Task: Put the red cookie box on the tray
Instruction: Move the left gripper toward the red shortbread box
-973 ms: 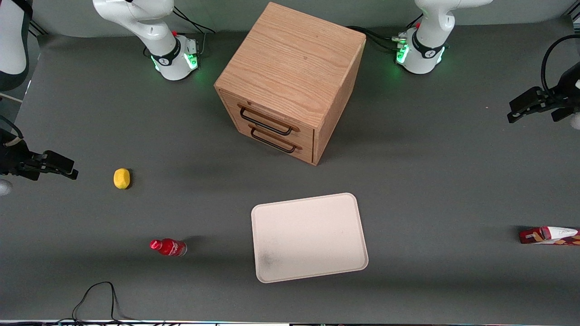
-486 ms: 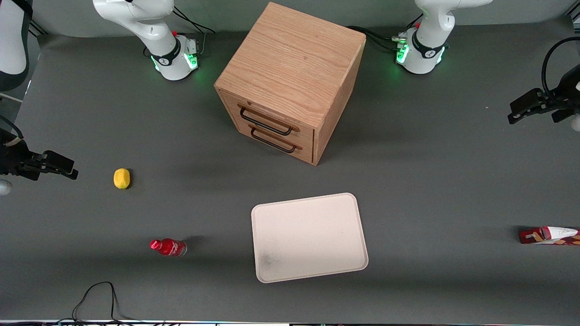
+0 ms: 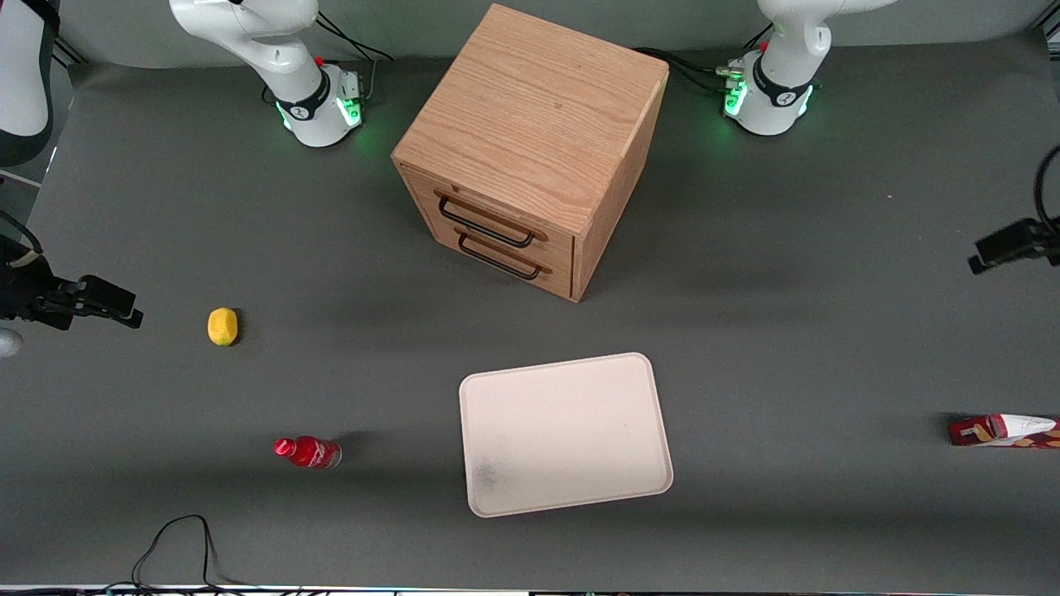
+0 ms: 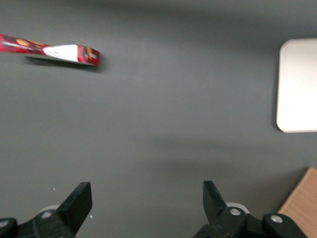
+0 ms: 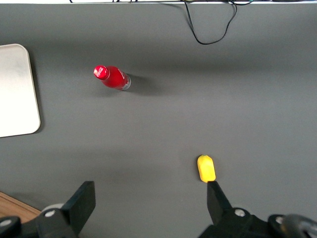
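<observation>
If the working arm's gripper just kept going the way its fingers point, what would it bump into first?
Probably just the bare grey table. The gripper is open and points down at the mat. The red cookie box lies off to one side and the tray to the other, neither between its fingers, though depth is hard to judge.

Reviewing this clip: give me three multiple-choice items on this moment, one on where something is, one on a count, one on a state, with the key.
1. Where is the red cookie box?
A. on the tray
B. on the table toward the working arm's end
C. on the cabinet

2. How many drawer handles does the wooden cabinet show?
A. one
B. two
C. three

3. The gripper, above bare table, is:
A. open
B. shut on the box
C. shut on the bottle

Key: 1 B, it lies on grey mat, apart from the tray. 2 B, two dark handles stacked. 3 A, fingers wide apart.
</observation>
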`<state>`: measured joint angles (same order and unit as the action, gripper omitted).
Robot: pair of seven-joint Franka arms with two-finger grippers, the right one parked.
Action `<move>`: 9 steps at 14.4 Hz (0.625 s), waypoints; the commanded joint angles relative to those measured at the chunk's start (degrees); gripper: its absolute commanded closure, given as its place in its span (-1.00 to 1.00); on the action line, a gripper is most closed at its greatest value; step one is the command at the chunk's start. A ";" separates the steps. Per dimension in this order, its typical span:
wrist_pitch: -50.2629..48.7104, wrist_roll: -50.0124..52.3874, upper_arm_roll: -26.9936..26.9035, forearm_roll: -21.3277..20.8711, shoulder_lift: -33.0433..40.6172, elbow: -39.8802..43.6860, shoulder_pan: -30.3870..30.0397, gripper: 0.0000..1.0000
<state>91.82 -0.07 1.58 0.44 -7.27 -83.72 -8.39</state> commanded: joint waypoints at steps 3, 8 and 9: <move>-0.32 -4.15 0.44 -0.36 -12.65 16.63 -7.24 -1.00; -1.03 -8.11 0.97 -0.36 -23.65 29.47 -13.84 -1.00; -0.94 -8.20 1.58 -0.36 -25.75 31.32 -15.42 -1.00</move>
<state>92.93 -6.89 1.73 0.45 -27.51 -60.21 -21.16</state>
